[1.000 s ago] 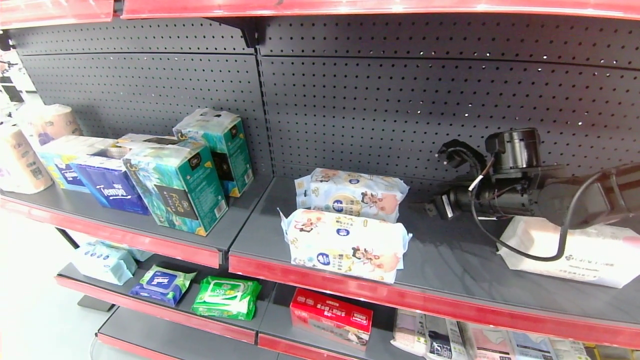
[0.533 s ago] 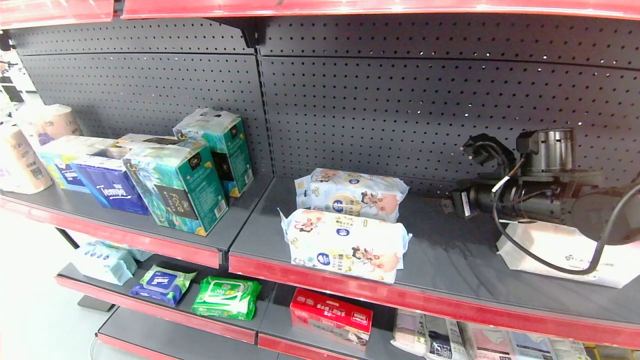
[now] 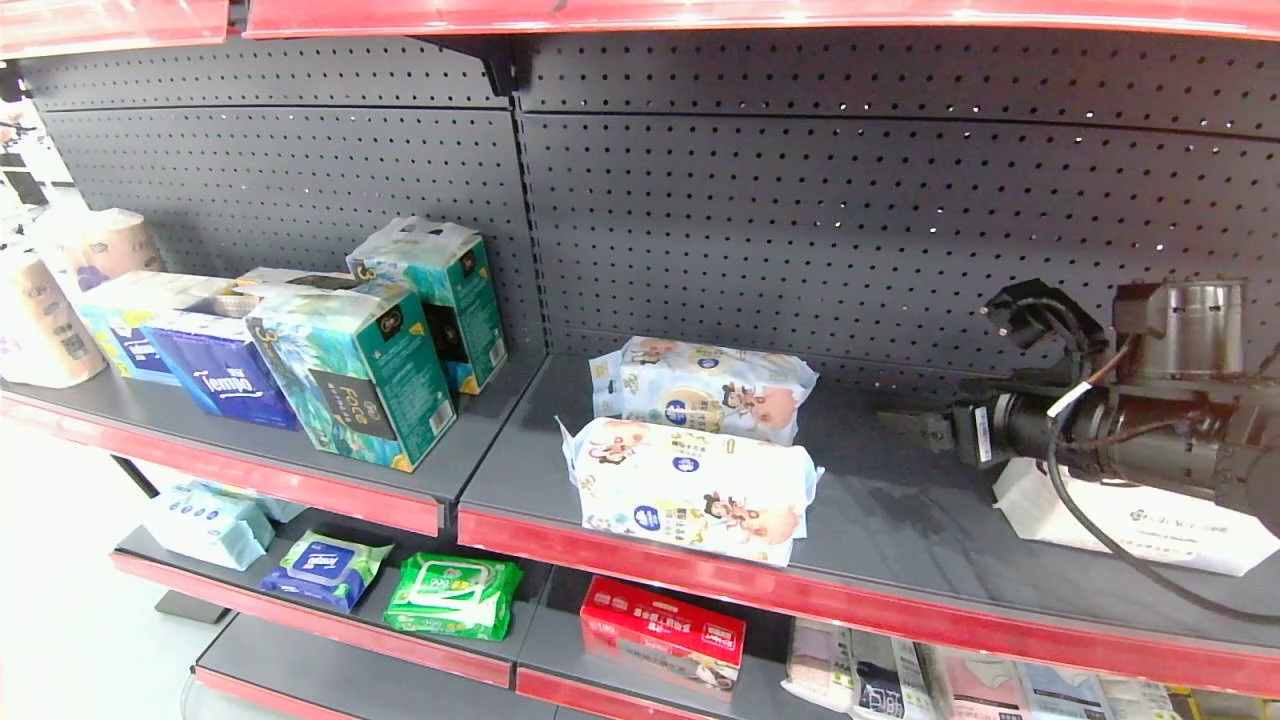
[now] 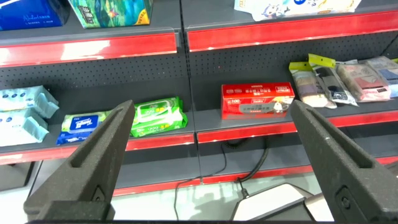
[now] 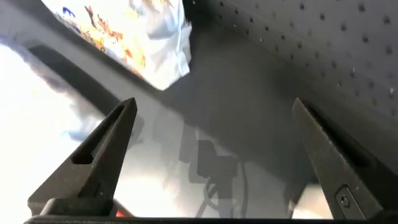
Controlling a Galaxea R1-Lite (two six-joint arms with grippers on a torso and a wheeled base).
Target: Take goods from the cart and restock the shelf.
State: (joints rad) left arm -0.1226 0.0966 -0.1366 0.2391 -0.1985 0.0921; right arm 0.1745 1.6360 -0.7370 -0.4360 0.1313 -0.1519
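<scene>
Hovering over the shelf (image 3: 900, 510), fingers (image 5: 93, 163) wide and empty, the right gripper (image 5: 212, 107) needed a level retreat, clear of the white pack (image 3: 1130, 520).

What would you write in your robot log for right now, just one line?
right gripper: open, empty, above shelf | white pack: on shelf under right arm | left gripper: open, empty, facing lower shelves

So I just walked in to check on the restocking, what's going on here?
The robot's right gripper is open and empty over the right end of the shelf, near a white pack lying there. Its left gripper, also open and empty, faces the lower shelves. Two printed wipe packs lie mid-shelf.
</scene>
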